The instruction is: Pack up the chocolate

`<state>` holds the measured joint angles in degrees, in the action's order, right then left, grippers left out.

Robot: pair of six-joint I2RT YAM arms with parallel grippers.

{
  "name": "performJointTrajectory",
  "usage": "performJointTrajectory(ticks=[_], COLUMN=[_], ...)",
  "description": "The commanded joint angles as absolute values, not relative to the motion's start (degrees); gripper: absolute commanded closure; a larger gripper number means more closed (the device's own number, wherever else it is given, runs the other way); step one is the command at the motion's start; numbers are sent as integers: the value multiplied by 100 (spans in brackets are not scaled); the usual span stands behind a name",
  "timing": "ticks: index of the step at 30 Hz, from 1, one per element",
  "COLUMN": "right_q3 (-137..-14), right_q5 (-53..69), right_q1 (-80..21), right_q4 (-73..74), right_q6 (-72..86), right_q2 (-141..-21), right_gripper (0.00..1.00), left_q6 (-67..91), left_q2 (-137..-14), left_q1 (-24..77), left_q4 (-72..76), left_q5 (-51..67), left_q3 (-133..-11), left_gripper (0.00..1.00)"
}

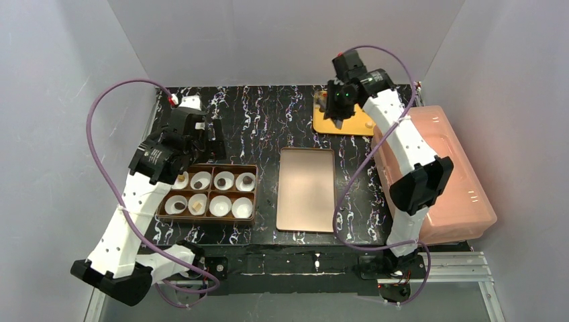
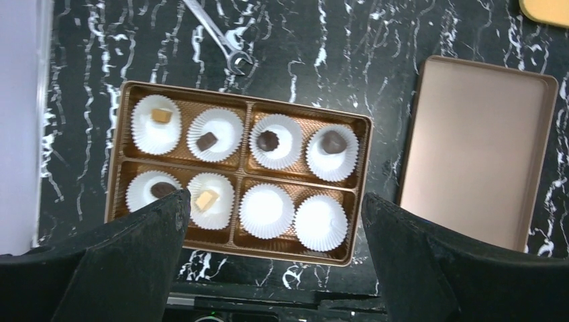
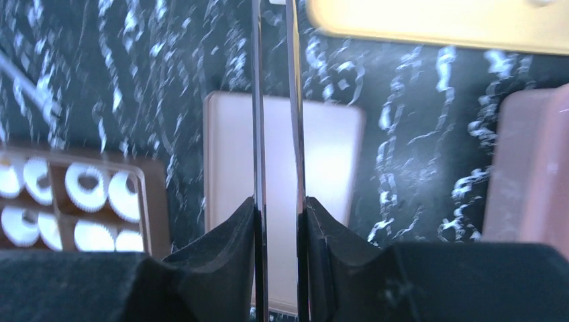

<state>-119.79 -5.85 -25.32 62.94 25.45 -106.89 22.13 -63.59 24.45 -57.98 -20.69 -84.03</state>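
Note:
A copper-brown box (image 2: 363, 194) holds several white paper cups. Chocolate lies in most of them: a tan piece (image 2: 161, 115), dark pieces (image 2: 207, 141) (image 2: 268, 140) (image 2: 333, 141) (image 2: 162, 189) and a cream piece (image 2: 206, 199). Two cups (image 2: 266, 210) (image 2: 321, 223) hold nothing. My left gripper (image 2: 275, 201) hangs open above the box's near edge (image 1: 201, 134). My right gripper (image 3: 278, 204) is shut on metal tongs (image 3: 258, 100) and hovers over the yellow board (image 1: 362, 124) at the back right (image 1: 339, 107). The tong tips run out of the frame.
The flat copper lid (image 1: 306, 189) lies between the box and a pink plastic container (image 1: 436, 171) at the right edge. A wrench (image 2: 225, 43) lies on the black marbled table behind the box.

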Motion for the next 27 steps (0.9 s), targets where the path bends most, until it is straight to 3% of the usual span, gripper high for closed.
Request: performJointTrajectory(ticks=[1, 13, 27], right_q3=[-11689, -11236, -11423], right_q5=[-180, 791, 1028], right_q1=[-3134, -4823, -6384], right_q4=[6048, 5683, 5688], right_q6=[2597, 2627, 2464], right_q2=[-10033, -9930, -10830], right_gripper=[75, 75, 76], left_q6=[2420, 2593, 2370], left_q2=[-6030, -5766, -5898], left_q1=[2436, 2439, 2435], left_q4=[-6298, -6438, -6169], left_q5=[-3000, -3195, -3036], left_q3=[-8894, -9116, -9306], left_gripper=[0, 1, 0])
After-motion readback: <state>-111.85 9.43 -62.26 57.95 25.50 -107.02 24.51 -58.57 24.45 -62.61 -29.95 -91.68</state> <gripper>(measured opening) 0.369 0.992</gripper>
